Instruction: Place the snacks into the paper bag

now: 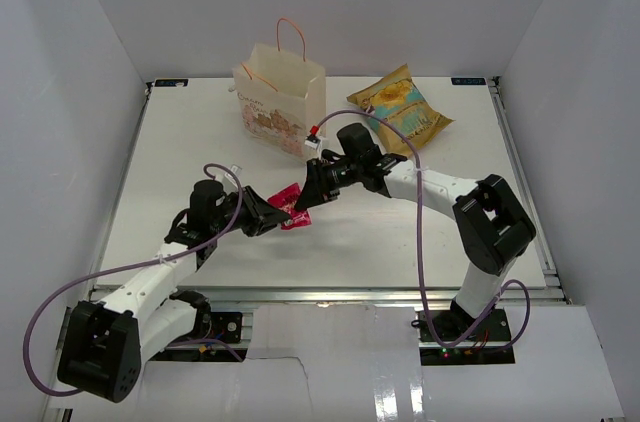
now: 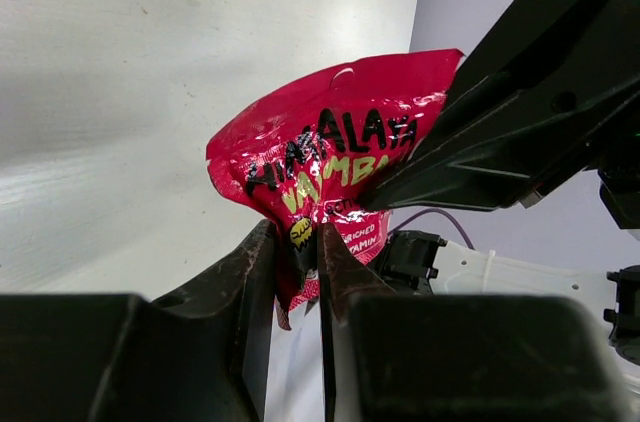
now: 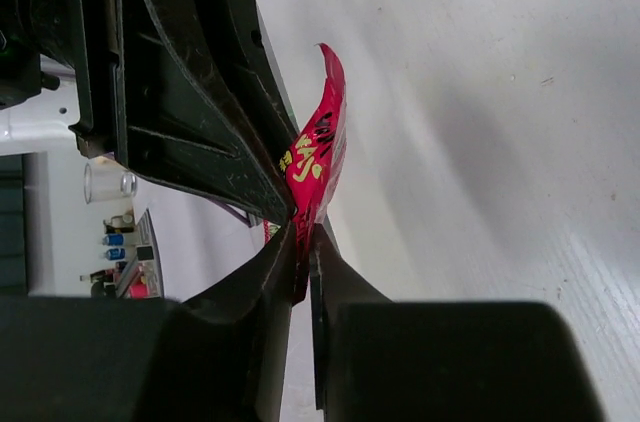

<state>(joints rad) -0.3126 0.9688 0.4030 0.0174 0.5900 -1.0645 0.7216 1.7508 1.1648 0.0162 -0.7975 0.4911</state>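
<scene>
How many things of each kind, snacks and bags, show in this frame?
Snacks: 2 (red packet, yellow-and-teal crisp bag)
Paper bag: 1
Total: 3
The inside of the paper bag is hidden, so anything in it is not counted.

Work cell: fixed surroundings.
The white table (image 1: 200,142) is flat and matte, enclosed by a white back wall (image 1: 330,2), left wall (image 1: 60,92) and right wall (image 1: 590,92). An aluminium rail (image 1: 330,294) runs along the table's near edge. Teal corner fittings (image 1: 170,83) sit at both far corners. A glossy white panel (image 1: 350,372) lies nearer than the rail.
</scene>
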